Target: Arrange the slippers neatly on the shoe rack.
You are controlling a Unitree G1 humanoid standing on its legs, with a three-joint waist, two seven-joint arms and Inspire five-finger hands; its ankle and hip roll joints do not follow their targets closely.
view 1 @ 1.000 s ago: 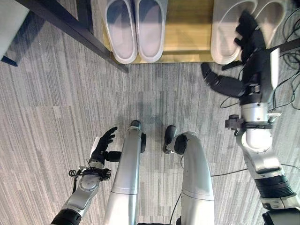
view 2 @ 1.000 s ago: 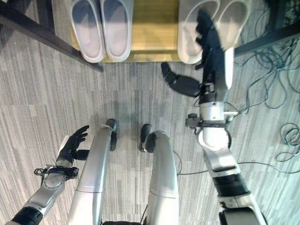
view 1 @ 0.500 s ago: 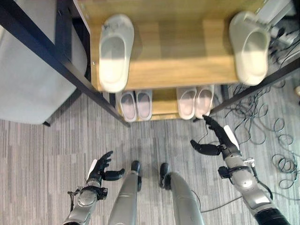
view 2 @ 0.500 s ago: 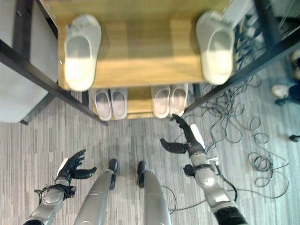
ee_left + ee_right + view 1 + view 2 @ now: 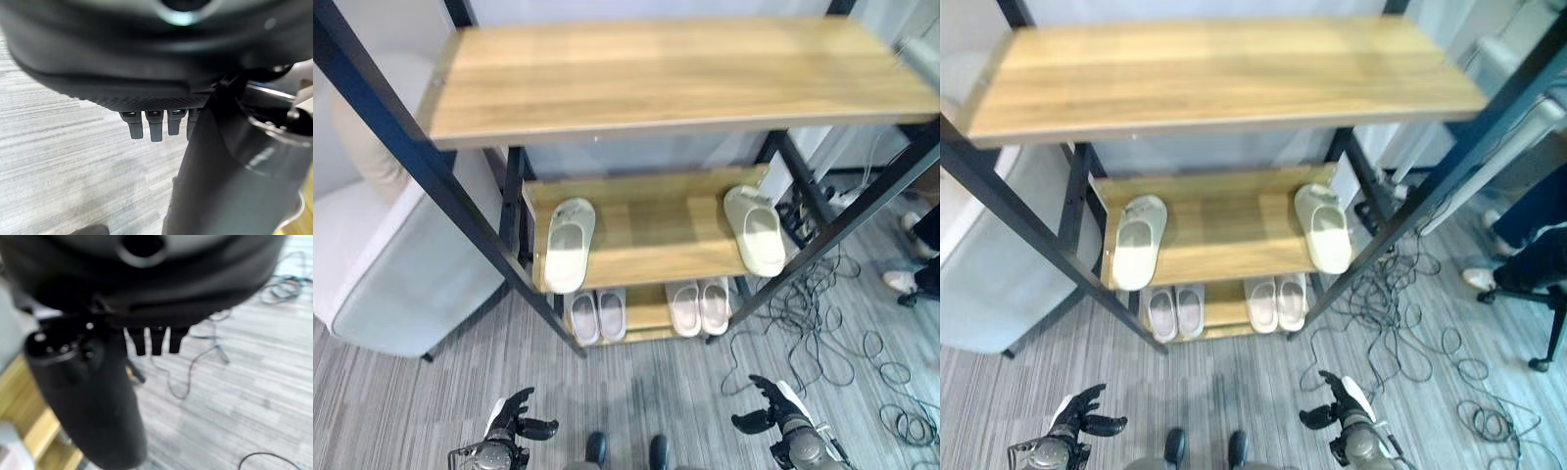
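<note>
The shoe rack [image 5: 646,73] has dark metal posts and three wooden shelves. On the middle shelf [image 5: 651,230] one cream slipper [image 5: 568,243] lies at the left end and another cream slipper [image 5: 755,230] at the right end. The bottom shelf holds a pale pair [image 5: 597,315] on the left and a second pale pair [image 5: 699,305] on the right, each side by side. My left hand [image 5: 514,423] hangs low over the floor, open and empty. My right hand [image 5: 771,411] is also low, in front of the rack's right post, open and empty.
A white padded seat [image 5: 386,264] stands left of the rack. Loose cables [image 5: 827,348] sprawl over the grey carpet to the right. A person's leg and shoe [image 5: 1498,274] and a chair base show at the far right. The top shelf is bare.
The camera has pulled back and up, so the whole rack now shows. Both hands now sit at the picture's bottom edge, and the right hand has drawn away from the bottom pair.
</note>
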